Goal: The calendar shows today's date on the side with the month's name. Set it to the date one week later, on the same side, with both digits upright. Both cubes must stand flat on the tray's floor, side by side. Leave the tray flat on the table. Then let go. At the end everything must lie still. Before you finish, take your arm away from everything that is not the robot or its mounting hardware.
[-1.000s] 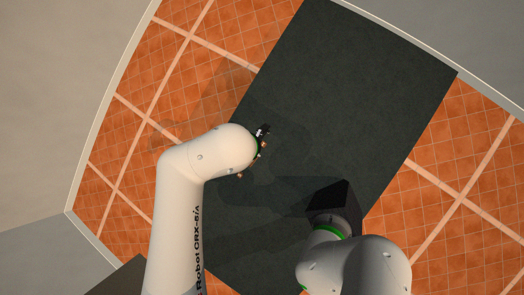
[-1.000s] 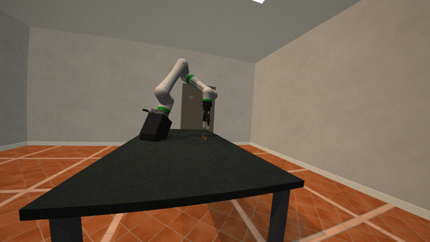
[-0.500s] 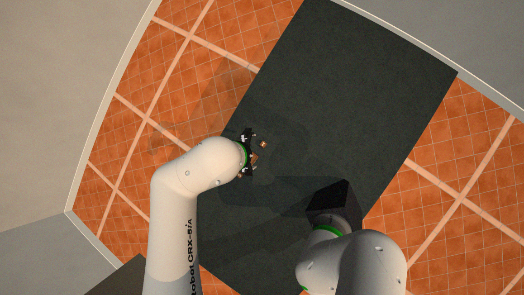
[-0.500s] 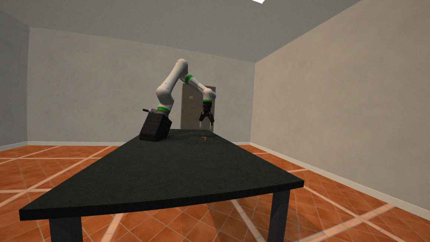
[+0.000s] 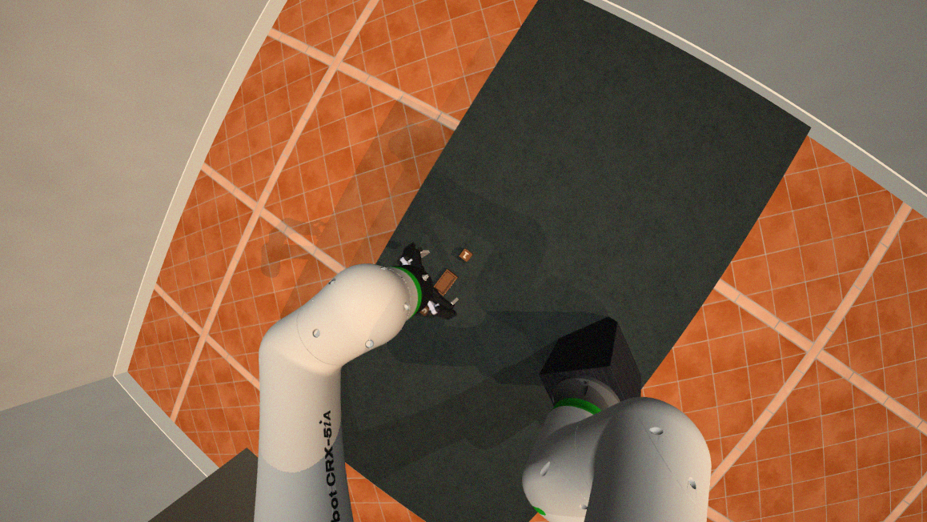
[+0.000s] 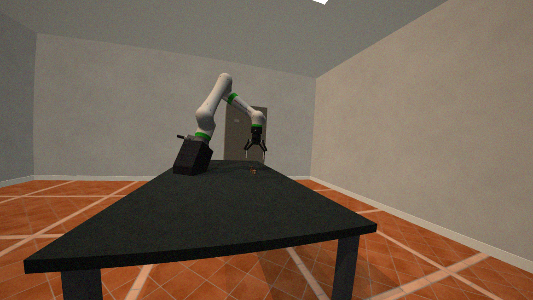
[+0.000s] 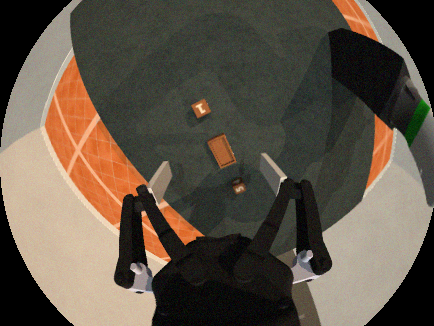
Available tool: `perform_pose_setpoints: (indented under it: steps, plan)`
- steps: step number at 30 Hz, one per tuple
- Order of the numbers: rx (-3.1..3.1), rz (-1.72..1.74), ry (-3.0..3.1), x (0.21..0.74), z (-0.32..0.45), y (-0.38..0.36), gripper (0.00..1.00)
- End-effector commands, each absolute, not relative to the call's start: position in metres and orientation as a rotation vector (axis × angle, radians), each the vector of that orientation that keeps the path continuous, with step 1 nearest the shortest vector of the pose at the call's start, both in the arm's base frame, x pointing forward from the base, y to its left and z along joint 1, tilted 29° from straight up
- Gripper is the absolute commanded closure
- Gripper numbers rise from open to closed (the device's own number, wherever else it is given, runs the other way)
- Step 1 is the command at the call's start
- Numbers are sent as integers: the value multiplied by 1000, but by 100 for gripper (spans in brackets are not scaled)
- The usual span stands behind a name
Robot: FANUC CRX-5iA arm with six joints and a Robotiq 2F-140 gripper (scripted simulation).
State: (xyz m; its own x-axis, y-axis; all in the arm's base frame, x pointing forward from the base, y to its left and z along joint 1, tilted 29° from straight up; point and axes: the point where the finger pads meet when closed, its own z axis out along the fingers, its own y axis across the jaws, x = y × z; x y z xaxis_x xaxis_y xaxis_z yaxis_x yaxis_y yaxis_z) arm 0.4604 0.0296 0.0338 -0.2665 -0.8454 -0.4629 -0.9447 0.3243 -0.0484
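Brown cubes (image 7: 201, 108) (image 5: 465, 255), two in all, flank one tray (image 7: 221, 151) (image 5: 445, 282).

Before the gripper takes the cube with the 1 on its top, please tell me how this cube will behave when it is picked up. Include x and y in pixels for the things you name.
The cube (image 5: 465, 254) (image 7: 201, 108) looks like wood with hard, straight edges, so it should stay stiff. It is small beside the open gripper (image 5: 440, 277) (image 6: 255, 154) (image 7: 216, 175), so probably light. Its flat sides suggest that it would slide rather than roll.
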Motion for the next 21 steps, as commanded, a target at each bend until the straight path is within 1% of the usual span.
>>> perform_pose_setpoints:
  steps: [1, 15, 18, 19, 21]
  plan:
    - [-1682, 307, 2094, 460, 36, 35, 0]
    - [-2180, 121, 1515, 457, 52, 72, 0]
    - [-2185, 118, 1507, 457, 52, 72, 0]
    - [-2272, 76, 1364, 456, 56, 80, 0]
    - [-2307, 58, 1302, 455, 57, 84, 0]
